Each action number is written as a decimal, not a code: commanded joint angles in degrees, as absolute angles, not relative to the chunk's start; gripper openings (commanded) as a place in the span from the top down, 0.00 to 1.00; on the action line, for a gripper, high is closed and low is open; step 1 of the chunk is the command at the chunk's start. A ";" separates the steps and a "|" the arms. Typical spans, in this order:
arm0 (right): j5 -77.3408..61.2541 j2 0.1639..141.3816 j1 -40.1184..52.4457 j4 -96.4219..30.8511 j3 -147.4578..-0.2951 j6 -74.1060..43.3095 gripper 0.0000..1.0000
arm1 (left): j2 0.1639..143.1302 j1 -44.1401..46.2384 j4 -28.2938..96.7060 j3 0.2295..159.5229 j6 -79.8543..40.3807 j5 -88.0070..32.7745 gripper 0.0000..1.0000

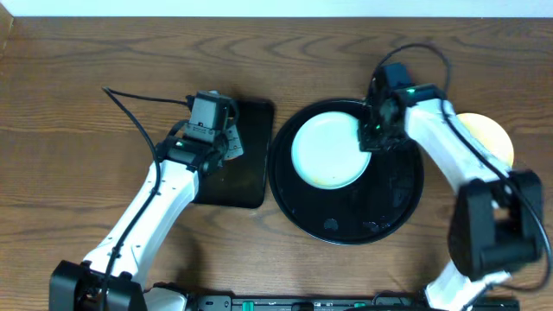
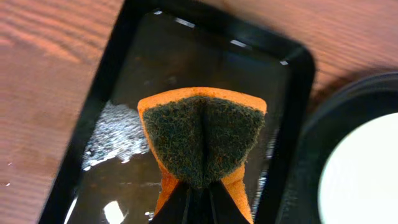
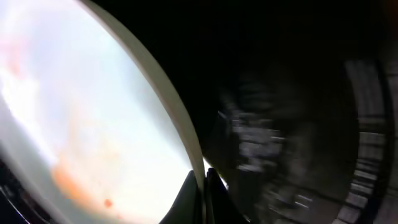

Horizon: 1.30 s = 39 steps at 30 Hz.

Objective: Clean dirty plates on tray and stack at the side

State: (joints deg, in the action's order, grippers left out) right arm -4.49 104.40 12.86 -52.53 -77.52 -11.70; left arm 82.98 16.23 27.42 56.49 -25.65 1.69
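Observation:
A pale mint-green plate (image 1: 328,150) is held above the round black tray (image 1: 393,203). My right gripper (image 1: 370,131) is shut on its right rim; the right wrist view shows the rim (image 3: 168,93) pinched between the fingers (image 3: 203,186), with orange-red sauce smears on the plate (image 3: 68,177). A pale yellow plate (image 1: 489,138) sits on the table to the right of the tray, partly hidden by my right arm. My left gripper (image 1: 210,130) is shut on an orange sponge with a dark scouring face (image 2: 202,134), held over the rectangular black tray (image 2: 112,87).
The rectangular black tray (image 1: 246,177) lies just left of the round tray and holds wet patches (image 2: 115,134). The round tray's rim and plate edge show at the right of the left wrist view (image 2: 367,174). Wooden table all around.

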 commanded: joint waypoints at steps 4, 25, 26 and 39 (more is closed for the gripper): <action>0.89 98.89 13.34 -54.46 -78.70 -9.23 0.99 | 83.88 15.92 27.83 55.61 -25.34 1.98 0.92; -2.81 102.41 15.49 -50.70 -70.91 -11.99 0.99 | 86.39 23.83 21.32 55.61 -25.34 -6.07 0.92; -2.85 102.41 15.40 -49.36 -70.35 -13.93 0.99 | 86.56 24.43 21.32 55.61 -25.34 -6.11 0.92; -5.43 102.41 17.98 -46.57 -62.72 -27.73 0.99 | 90.28 34.70 11.70 55.61 -36.36 -8.16 0.92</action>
State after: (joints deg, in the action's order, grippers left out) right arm -4.69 101.95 16.95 -47.40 -65.12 -23.40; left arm 87.99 32.21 12.99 55.99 -32.14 -7.64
